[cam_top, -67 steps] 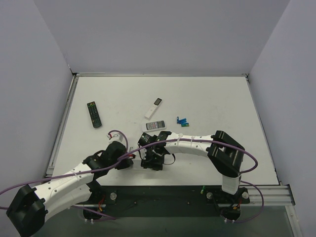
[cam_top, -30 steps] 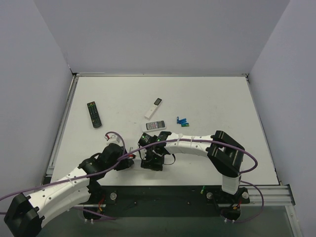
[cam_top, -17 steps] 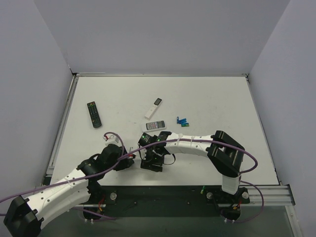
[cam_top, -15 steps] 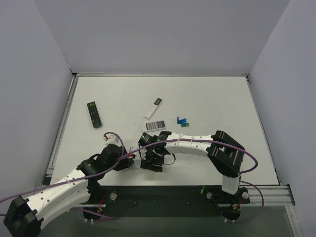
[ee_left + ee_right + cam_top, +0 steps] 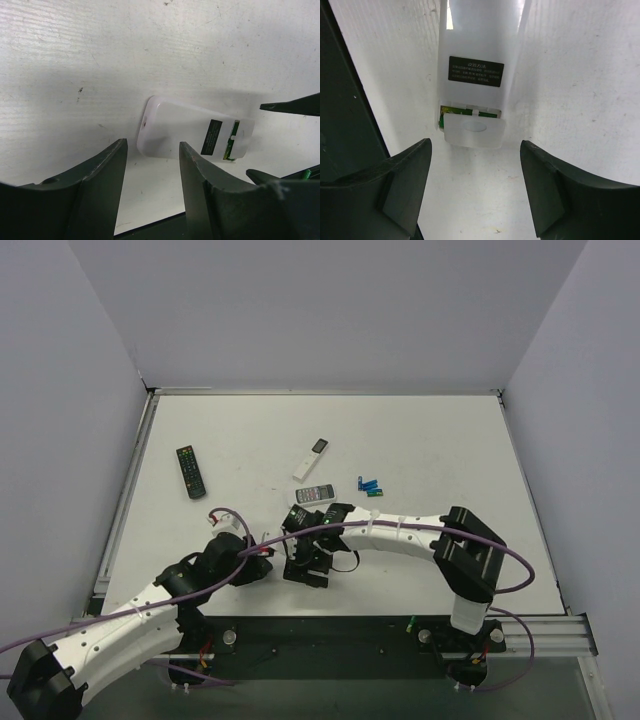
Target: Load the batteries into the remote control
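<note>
Tabletop [image 5: 570, 75] holds remote control [image 5: 480, 35] back-up, just ahead of parted, empty left claw [image 5: 152, 145] and right claw [image 5: 475, 145].

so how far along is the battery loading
Done: the remote control lies back up, its battery cover slid partly off, something green showing in the gap. In hand: nothing; left hand and right hand stand open near it. Left: loose batteries lie on the table.
</note>
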`<state>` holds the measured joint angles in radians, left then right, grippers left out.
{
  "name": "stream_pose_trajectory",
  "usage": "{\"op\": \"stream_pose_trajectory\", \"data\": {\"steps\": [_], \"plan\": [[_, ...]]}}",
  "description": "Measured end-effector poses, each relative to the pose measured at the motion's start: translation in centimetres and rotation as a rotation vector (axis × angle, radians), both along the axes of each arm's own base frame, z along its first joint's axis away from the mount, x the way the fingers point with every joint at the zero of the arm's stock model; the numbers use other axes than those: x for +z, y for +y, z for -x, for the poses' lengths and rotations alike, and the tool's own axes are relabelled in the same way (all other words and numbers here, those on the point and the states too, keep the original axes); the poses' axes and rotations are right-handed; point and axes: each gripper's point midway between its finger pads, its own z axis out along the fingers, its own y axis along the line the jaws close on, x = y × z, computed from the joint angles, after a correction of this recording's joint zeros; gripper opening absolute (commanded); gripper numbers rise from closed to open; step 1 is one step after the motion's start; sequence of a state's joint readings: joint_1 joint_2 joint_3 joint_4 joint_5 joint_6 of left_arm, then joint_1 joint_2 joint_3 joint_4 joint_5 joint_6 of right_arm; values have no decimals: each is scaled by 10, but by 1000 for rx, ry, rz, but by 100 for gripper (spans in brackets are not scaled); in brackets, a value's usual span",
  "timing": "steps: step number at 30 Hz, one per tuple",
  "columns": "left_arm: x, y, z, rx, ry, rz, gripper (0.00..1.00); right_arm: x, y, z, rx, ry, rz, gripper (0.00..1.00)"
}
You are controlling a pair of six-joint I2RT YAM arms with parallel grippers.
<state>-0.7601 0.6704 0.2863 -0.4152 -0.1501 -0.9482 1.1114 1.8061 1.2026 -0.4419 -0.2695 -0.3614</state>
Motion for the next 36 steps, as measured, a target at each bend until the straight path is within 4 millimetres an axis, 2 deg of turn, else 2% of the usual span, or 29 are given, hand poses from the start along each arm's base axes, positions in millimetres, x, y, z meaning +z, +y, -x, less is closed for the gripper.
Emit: {"op": "stream_pose_trajectory", "data": {"steps": [7,8,9,13,15,19,24,34,36], "plan": [[-3,1,1,0,11,-10,58,49,11,-8,-51,-69,-150,77],[-4,1,1,-1,15,-13,58,57,11,-10,-68,-85,-178,96],[-5,1,2,-1,18,-18,58,64,10,-12,-94,-93,-206,100],[-10,1,2,-3,32,-35,59,81,-3,-22,-271,-82,-296,100],[-13,2,2,-4,41,-46,59,83,-15,-32,-389,-59,-323,100],[-18,3,2,-10,59,-76,59,72,-39,-44,-616,11,-330,98],[-17,-2,-2,-18,60,-85,58,47,-50,-23,-754,142,-280,87],[-13,-8,-7,-30,49,-67,57,23,-40,-6,-885,338,-235,66],[-12,-9,-7,-30,49,-66,57,16,-38,-3,-899,372,-214,64]]}}
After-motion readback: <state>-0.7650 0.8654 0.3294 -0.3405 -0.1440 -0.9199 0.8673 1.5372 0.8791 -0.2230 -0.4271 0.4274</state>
